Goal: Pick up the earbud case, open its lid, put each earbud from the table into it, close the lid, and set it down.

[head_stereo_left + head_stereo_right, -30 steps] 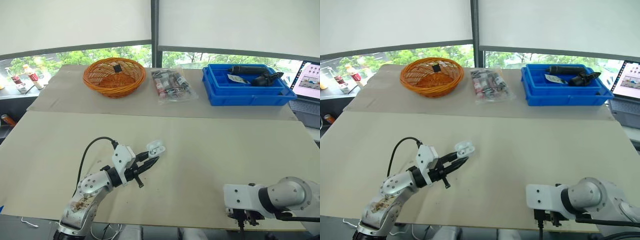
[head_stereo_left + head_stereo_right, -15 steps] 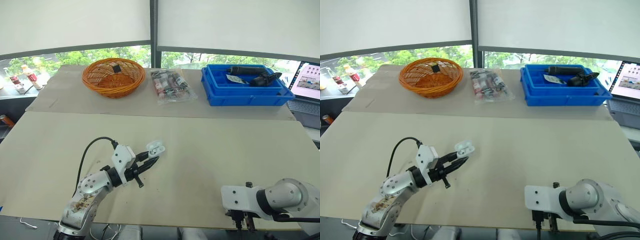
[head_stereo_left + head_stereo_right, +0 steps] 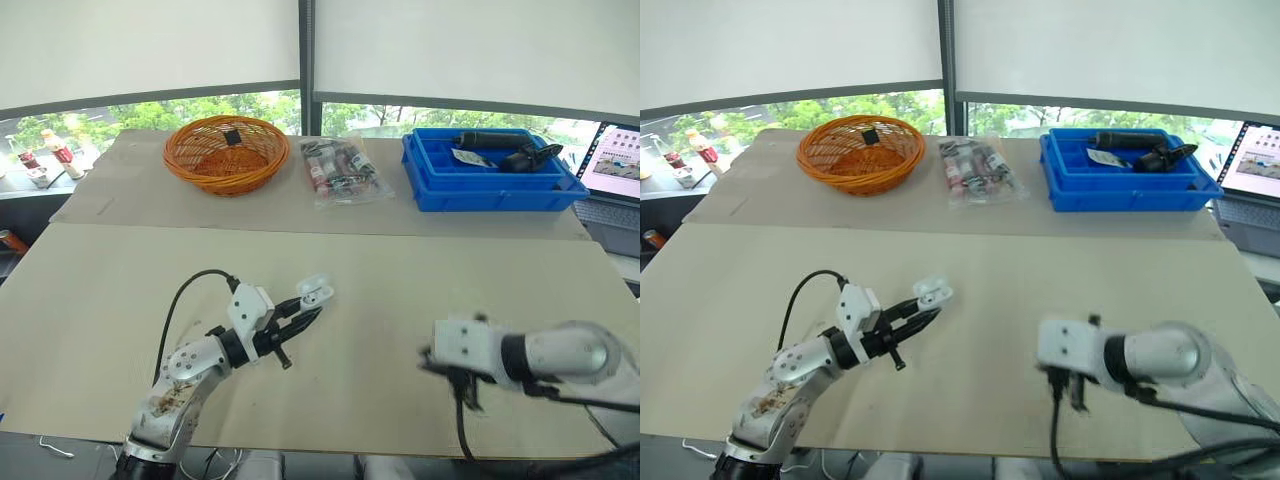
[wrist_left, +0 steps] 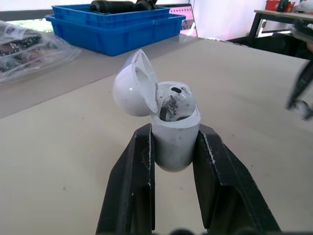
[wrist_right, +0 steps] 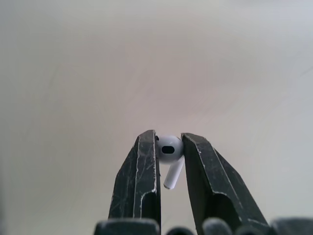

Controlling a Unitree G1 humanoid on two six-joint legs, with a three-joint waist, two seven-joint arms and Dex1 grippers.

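— What has changed?
— The right gripper (image 5: 169, 138), low at the tabletop's (image 3: 420, 270) near edge a second ago, has lifted and swung inward toward the left gripper (image 3: 303, 320). It is pinched tight on an earbud (image 5: 169, 149), stem hanging free.
— And the earbud case (image 4: 175, 139)?
— Clamped upright in the left gripper, above the tabletop, its lid (image 4: 133, 85) tipped back open.
— Meaning?
— The earbud pick-up looks done. Next, I judge, comes lining its stem up with an empty slot; the two grippers are well apart yet.
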